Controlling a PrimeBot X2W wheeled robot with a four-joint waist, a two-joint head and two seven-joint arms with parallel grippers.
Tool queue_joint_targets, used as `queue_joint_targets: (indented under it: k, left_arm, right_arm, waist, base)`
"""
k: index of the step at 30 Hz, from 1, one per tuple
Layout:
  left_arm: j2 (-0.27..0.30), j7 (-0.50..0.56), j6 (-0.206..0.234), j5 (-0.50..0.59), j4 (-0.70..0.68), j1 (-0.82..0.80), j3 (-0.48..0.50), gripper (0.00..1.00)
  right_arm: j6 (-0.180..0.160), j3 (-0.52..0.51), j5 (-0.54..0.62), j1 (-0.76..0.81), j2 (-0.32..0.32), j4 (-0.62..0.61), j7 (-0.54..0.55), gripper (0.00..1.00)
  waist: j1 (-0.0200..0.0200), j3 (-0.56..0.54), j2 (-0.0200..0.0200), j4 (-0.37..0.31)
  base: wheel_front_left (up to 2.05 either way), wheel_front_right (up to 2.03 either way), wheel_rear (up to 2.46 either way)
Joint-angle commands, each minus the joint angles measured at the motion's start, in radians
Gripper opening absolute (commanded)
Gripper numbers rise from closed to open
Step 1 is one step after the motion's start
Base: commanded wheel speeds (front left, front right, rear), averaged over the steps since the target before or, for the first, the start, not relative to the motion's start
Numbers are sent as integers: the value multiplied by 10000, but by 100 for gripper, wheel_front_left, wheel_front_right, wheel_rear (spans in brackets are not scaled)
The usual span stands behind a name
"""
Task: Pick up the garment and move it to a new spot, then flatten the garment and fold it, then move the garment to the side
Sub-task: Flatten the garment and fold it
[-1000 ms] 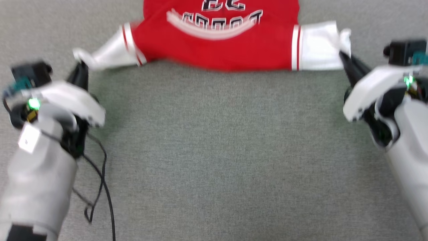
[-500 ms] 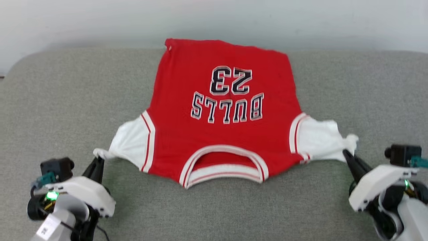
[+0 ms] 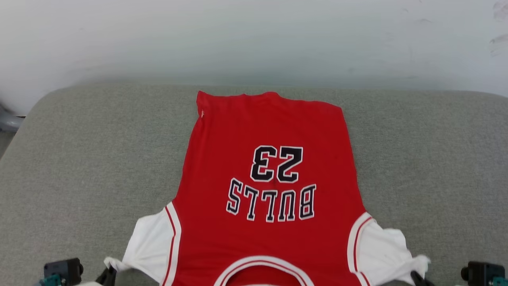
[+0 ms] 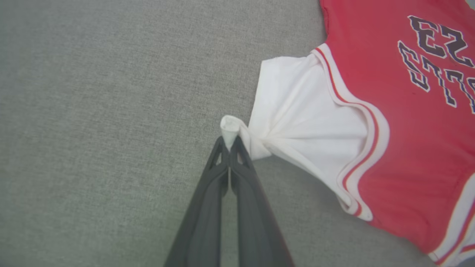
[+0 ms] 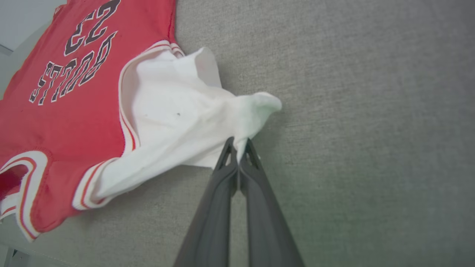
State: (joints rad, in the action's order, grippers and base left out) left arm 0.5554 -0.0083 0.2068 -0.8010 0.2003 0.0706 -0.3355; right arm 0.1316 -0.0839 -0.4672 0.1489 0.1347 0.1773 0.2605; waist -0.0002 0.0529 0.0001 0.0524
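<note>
The garment (image 3: 270, 198), a red jersey with white sleeves and a dark "23", lies spread flat on the grey fabric surface (image 3: 79, 159), collar toward me. In the head view my left gripper (image 3: 109, 274) peeks in at the bottom left by the left sleeve tip. My right gripper (image 3: 416, 276) is at the bottom right by the other sleeve tip. In the left wrist view the left gripper (image 4: 230, 142) is shut on a pinched corner of the white sleeve (image 4: 304, 118). In the right wrist view the right gripper (image 5: 238, 146) is likewise shut on the bunched white sleeve (image 5: 185, 118).
A pale wall (image 3: 254, 39) rises behind the surface's rounded far edge. A grey object (image 3: 8, 121) shows past the left corner. Bare grey fabric lies on both sides of the jersey and beyond its hem.
The head camera has tilted upward, so jersey and grippers sit lower in the picture. The jersey now lies spread out flat. Both grippers remain shut on the sleeve tips.
</note>
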Motion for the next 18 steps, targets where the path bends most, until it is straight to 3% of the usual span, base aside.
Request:
queue_joint_targets:
  k: [1, 10, 11, 12, 18]
  left_arm:
    - [93, 134, 187, -80, -340, 391, 8, 0]
    - [254, 537, 579, -156, -1147, 1204, -92, 0]
    - [217, 524, 608, -150, -1210, 1206, -109, 0]
    - [197, 529, 601, -110, -1255, 1171, -153, 0]
    - [73, 400, 542, 63, -1576, 765, -307, 0]
  right_arm:
    - [-18, -301, 161, 559, -239, -434, 345, 0]
    - [-16, -769, 447, 1726, -710, -1442, 1751, 0]
    - [-16, -793, 480, 1730, -720, -1507, 1786, 32]
    - [-16, -764, 487, 1652, -743, -1591, 1744, 100]
    - [-13, -1157, 872, 646, -659, -1665, 950, 100]
  waist:
    - [2, -58, -1, 47]
    - [2, -308, -1, 183]
    - [2, -312, -1, 201]
    - [2, -321, -1, 225]
    - [2, -205, -1, 384]
  base:
    - [0, 0, 0]
    - [0, 0, 0]
    - [0, 0, 0]
    - [0, 0, 0]
    - [0, 0, 0]
